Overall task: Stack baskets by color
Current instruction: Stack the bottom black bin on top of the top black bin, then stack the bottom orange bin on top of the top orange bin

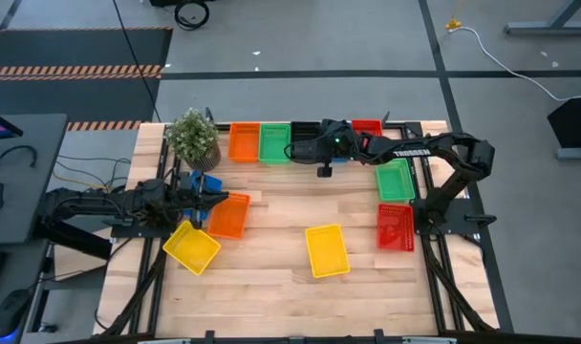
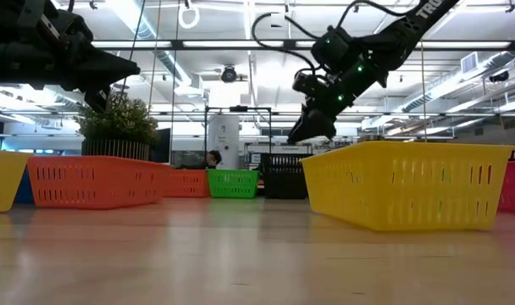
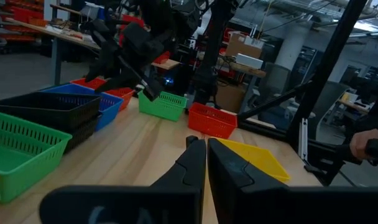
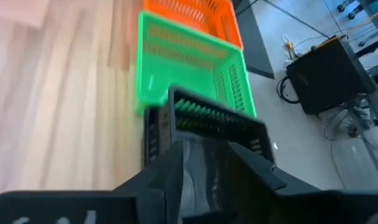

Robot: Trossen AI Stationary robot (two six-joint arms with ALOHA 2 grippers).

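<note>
Hovering just above the black basket (image 4: 214, 121), found the right gripper (image 4: 204, 149) with fingers parted, clasping nothing. Judged that spread suited to straddling one thin plastic wall. Noted the basket's stiff slotted mesh sides and rectangular rim, set in the back row, touching a green basket (image 4: 183, 62) of the same mould, with an orange basket (image 4: 189, 12) beyond. Saw the left gripper (image 3: 206, 146) clenched on nothing, well above the wooden table (image 1: 271, 287) by a second orange basket (image 1: 227, 215) and a blue basket (image 1: 205, 182). Counted loose singles apart: two yellow baskets (image 1: 327, 250), a red basket (image 1: 396, 227), another green basket (image 1: 395, 179). Reckoned matching pairs mostly unstacked.
</note>
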